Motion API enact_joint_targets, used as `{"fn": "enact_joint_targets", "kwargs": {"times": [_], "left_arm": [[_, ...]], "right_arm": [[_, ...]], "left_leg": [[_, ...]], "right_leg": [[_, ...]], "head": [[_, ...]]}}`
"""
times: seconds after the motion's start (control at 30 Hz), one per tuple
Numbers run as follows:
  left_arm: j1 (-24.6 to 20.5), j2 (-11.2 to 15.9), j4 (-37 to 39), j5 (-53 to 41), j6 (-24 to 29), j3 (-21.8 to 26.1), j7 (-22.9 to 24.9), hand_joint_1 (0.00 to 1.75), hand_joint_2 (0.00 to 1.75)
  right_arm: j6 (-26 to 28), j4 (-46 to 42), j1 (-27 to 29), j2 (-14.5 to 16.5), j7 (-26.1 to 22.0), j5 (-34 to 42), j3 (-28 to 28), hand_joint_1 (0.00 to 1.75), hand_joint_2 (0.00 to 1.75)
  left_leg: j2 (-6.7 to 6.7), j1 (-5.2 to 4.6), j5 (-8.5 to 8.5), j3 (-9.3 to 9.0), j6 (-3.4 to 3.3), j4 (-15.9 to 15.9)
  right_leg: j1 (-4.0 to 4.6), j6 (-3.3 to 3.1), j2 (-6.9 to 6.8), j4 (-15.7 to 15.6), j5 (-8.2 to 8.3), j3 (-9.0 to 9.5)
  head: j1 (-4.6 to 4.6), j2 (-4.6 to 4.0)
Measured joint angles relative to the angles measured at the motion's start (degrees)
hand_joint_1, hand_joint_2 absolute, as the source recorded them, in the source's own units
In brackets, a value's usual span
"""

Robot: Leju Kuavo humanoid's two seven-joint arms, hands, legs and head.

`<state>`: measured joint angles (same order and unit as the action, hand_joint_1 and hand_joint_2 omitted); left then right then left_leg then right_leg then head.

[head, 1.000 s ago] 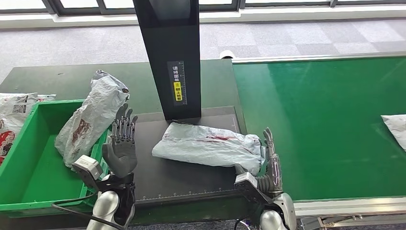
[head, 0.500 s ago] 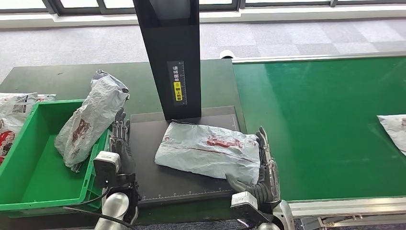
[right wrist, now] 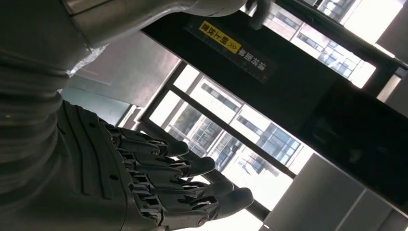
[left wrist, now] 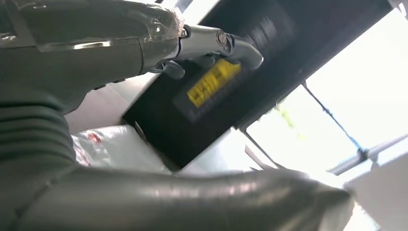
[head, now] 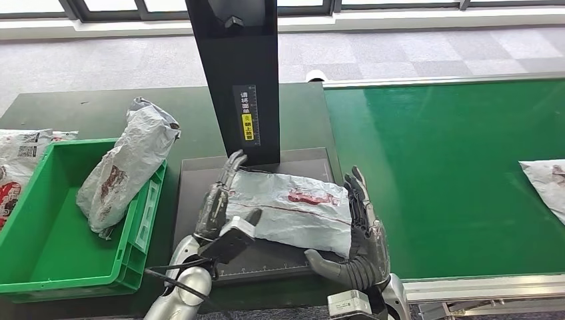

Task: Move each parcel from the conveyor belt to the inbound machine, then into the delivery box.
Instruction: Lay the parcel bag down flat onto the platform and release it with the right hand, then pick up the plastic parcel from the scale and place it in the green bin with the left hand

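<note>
We see the grey parcel (head: 293, 208) lying flat on the dark plate of the inbound machine (head: 266, 252), at the foot of its black upright column (head: 240, 80). Its long axis runs roughly from 10 o'clock to 4 o'clock in the head view, the narrower end toward the column's base and the broader end toward the conveyor belt (head: 453, 173); red print shows on its upper face.

Our left hand (head: 216, 203) lies along the parcel's 9 o'clock edge, fingers stretched out straight toward 1 o'clock, the tips near the column. It holds its thumb above the wrapping and does not clasp it. Our right hand (head: 360, 233) stands at the parcel's 3 o'clock end, fingers extended and apart, palm against the bag, thumb reaching under the near corner; nothing is grasped. The right wrist view shows those fingers (right wrist: 183, 163) spread loose.

At 9 o'clock sits the green delivery box (head: 40, 273), a second parcel (head: 126, 167) draped over its rim. Another parcel (head: 546, 180) lies on the belt at 3 o'clock.
</note>
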<state>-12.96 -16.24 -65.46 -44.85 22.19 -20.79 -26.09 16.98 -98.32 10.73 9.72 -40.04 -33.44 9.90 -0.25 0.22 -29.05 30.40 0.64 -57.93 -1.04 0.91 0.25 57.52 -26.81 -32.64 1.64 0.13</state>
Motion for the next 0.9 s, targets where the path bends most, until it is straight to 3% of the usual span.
{"fn": "enact_joint_targets", "kwargs": {"times": [0.33, 0.73, 0.9], "left_arm": [[-7.29, -3.44, 16.60, -15.50, -0.42, -6.92, 6.82, 0.00, 1.75], [-10.75, -5.41, 26.40, -15.87, -3.38, -10.67, 8.06, 0.00, 1.75], [-11.49, -5.57, 29.69, -13.85, -6.07, -14.77, 9.90, 0.00, 1.75]], "right_arm": [[-3.31, -1.75, -0.13, 0.64, -0.01, 0.36, 0.00, 0.00, 1.75], [-4.55, -1.62, -1.59, 0.95, 0.02, 0.51, -0.01, 0.00, 1.75], [-4.44, -1.36, -1.94, 0.95, 0.02, 0.97, 0.00, 0.00, 1.75]], "left_leg": [[0.02, -0.02, 0.00, 0.01, -0.01, -0.01], [0.02, -0.01, 0.00, 0.03, 0.00, 0.00], [0.01, -0.02, 0.00, 0.03, -0.01, 0.00]], "right_leg": [[-0.02, 0.01, 0.02, -0.01, 0.02, 0.00], [-0.01, 0.00, 0.02, 0.00, 0.01, -0.01], [-0.02, 0.01, 0.01, 0.00, 0.02, 0.00]], "head": [[0.00, 0.00], [0.00, 0.00], [0.00, 0.00]]}}
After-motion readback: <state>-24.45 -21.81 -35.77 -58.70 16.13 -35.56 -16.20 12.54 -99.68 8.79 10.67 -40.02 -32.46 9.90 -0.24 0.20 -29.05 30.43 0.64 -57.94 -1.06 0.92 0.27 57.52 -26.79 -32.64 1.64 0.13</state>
